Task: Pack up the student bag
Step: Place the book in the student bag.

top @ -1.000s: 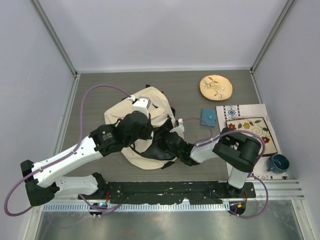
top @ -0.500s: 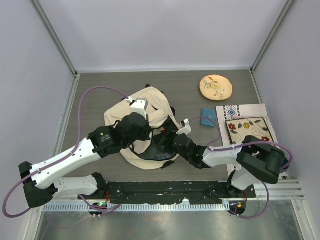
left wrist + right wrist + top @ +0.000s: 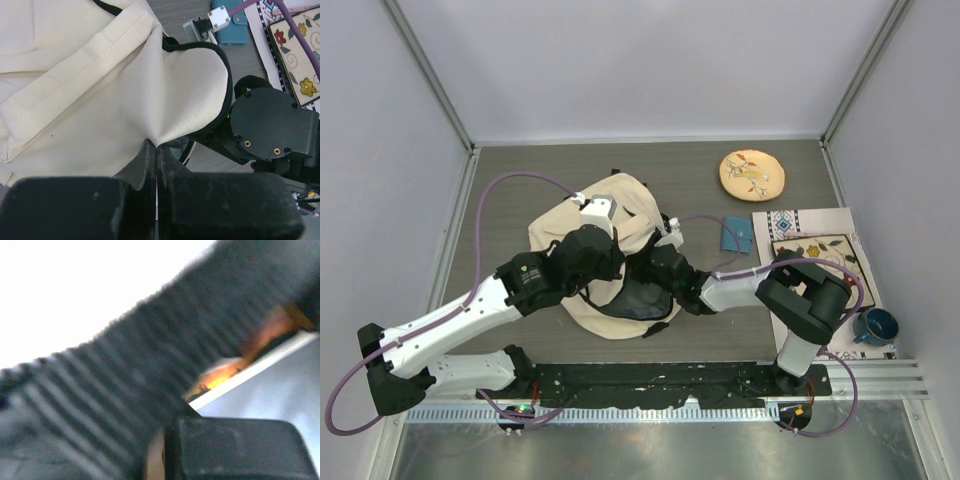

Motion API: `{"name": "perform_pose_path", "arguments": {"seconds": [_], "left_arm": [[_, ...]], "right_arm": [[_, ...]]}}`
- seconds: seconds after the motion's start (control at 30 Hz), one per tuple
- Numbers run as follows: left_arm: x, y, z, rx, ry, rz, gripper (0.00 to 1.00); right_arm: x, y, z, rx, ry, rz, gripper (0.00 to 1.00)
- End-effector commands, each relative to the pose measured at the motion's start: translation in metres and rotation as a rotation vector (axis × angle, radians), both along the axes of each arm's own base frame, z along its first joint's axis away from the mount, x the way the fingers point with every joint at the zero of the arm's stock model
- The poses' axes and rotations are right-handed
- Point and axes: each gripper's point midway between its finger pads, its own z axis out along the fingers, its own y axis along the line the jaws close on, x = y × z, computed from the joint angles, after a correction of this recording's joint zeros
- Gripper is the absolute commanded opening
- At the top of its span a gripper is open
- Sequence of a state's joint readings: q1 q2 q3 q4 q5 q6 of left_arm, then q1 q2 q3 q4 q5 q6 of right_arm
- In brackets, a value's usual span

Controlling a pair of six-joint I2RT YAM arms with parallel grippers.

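Observation:
The cream student bag (image 3: 582,232) lies at the table's middle-left with its dark zipped mouth (image 3: 638,298) facing right. My left gripper (image 3: 156,146) is shut on a pinch of the bag's cream fabric (image 3: 125,90) and holds the flap up beside the black zip rim (image 3: 226,75). My right gripper (image 3: 655,280) reaches into the mouth from the right, its black wrist (image 3: 270,125) pressed against the rim. The right wrist view is blurred: a ribbed black band (image 3: 125,375), a pale flat edge with an orange glow (image 3: 235,375) and one dark finger (image 3: 235,450). How the right jaws stand does not show.
A small teal book (image 3: 737,234) lies just right of the bag. Behind it sits a round tan embroidered disc (image 3: 752,174). A floral patterned mat (image 3: 823,262) and a blue cup (image 3: 875,325) are at the right edge. Grey walls close in the table.
The right gripper has risen a little at the bag's mouth. The left gripper keeps its hold without moving.

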State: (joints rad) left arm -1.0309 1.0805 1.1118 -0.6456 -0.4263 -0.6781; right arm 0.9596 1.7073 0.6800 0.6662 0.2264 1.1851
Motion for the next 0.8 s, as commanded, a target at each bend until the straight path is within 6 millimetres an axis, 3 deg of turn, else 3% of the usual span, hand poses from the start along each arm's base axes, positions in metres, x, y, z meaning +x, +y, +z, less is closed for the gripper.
{"name": "perform_pose_path", "arguments": {"seconds": [0.0,0.13,0.27,0.3,0.33,0.4,0.47,0.5,0.57,0.6,0.7,0.73,0.77], "left_arm": [[0.007,-0.008,0.024,-0.101,-0.047,0.02,0.0],[0.009,-0.01,0.024,-0.105,-0.048,0.024,0.0],[0.009,-0.012,0.024,-0.105,-0.045,0.022,0.0],[0.009,-0.012,0.023,-0.103,-0.044,0.022,0.0],[0.01,-0.012,0.023,-0.1,-0.043,0.023,0.0],[0.01,-0.012,0.022,-0.095,-0.042,0.026,0.0],[0.01,-0.01,0.02,-0.088,-0.04,0.032,0.0],[0.011,-0.008,0.018,-0.082,-0.04,0.039,0.0],[0.011,-0.006,0.02,-0.081,-0.044,0.046,0.0],[0.011,-0.005,0.02,-0.079,-0.046,0.049,0.0],[0.012,0.0,0.019,-0.073,-0.048,0.058,0.0],[0.012,0.001,0.018,-0.07,-0.046,0.062,0.0],[0.013,0.002,0.017,-0.069,-0.046,0.065,0.0]], "right_arm": [[0.013,0.029,0.036,0.077,-0.083,0.054,0.01],[0.015,0.043,0.035,0.107,-0.065,0.078,0.01],[0.017,0.046,0.021,0.143,-0.012,0.055,0.04],[0.016,0.047,0.024,0.164,-0.017,0.056,0.1],[0.014,0.047,0.022,0.167,-0.013,0.062,0.25],[0.01,0.042,0.019,0.168,-0.009,0.068,0.39],[0.004,0.031,0.014,0.146,-0.014,0.064,0.46],[0.003,0.027,0.024,0.152,-0.037,0.063,0.53],[-0.005,0.011,0.016,0.102,-0.052,0.061,0.59],[-0.008,0.006,0.027,0.109,-0.072,0.063,0.64],[-0.021,-0.01,0.02,0.06,-0.074,0.086,0.67],[-0.025,-0.014,0.031,0.068,-0.091,0.095,0.67],[-0.031,-0.019,0.023,0.034,-0.076,0.105,0.67]]}}
